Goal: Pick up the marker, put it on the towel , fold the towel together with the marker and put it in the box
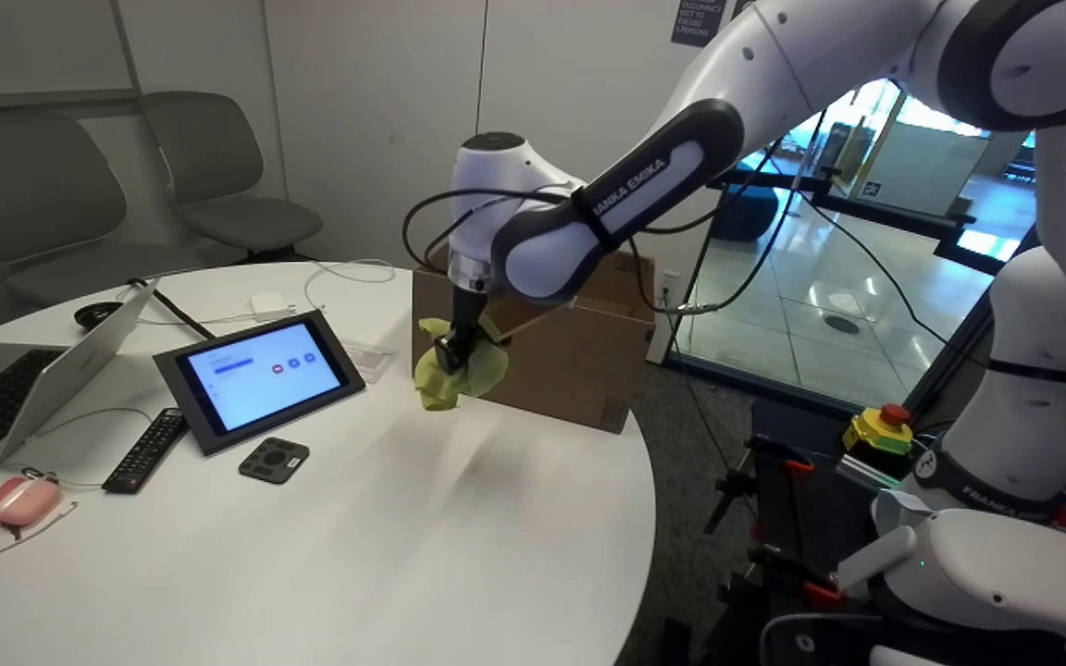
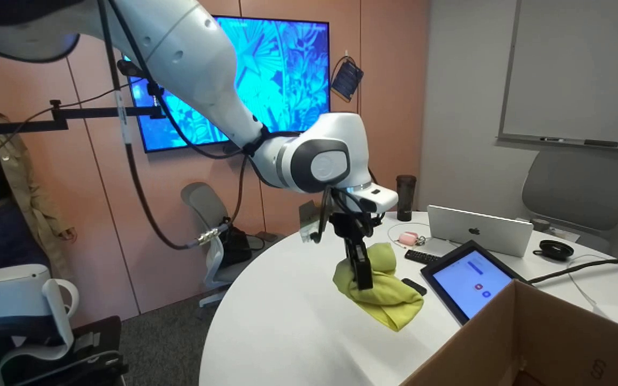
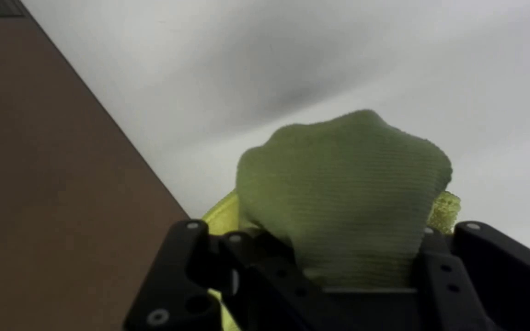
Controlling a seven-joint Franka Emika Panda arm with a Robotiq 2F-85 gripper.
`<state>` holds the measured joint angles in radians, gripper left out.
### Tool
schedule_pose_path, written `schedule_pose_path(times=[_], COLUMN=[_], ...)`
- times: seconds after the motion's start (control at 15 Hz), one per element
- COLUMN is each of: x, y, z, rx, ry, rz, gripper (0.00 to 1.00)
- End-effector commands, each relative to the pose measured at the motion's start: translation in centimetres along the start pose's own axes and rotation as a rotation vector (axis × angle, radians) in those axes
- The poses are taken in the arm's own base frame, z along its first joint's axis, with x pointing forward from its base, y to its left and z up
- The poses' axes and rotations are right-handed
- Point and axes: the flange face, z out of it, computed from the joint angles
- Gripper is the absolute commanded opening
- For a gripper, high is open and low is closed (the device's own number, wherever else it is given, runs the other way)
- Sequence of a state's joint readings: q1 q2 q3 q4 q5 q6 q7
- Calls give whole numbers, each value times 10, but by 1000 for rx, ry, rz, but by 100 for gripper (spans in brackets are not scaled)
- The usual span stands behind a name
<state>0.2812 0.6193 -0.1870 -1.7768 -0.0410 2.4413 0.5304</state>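
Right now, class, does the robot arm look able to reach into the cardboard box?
Probably yes: the box stands open at the top and the hand, gripping the towel, hangs beside it; the side wall may call for a lift first.

This looks like an office meeting room: a round white table (image 1: 357, 564) with grey, rounded-back office chairs (image 1: 207, 155) beside it. On the table stand a silver Apple laptop (image 2: 483, 231) and a black-framed rectangular tablet screen (image 1: 262, 381). Around the table, the plain walls (image 2: 459, 96) carry a wide, black-edged flat screen (image 2: 287, 75), a pale, metal-trayed whiteboard (image 2: 582, 75) and a small dark sign (image 1: 700, 20) lettered in white about occupancy.
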Motion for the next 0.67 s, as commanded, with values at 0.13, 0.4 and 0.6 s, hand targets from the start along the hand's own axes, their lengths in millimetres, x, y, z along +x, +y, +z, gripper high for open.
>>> schedule_pose_path(times=[0.13, 0.4, 0.6], x=[-11, 2, 15], y=[54, 117, 171], z=[-92, -137, -151], rx=[-1, -4, -3], ry=[41, 66, 87], rz=[95, 235, 345], gripper=[10, 9, 11])
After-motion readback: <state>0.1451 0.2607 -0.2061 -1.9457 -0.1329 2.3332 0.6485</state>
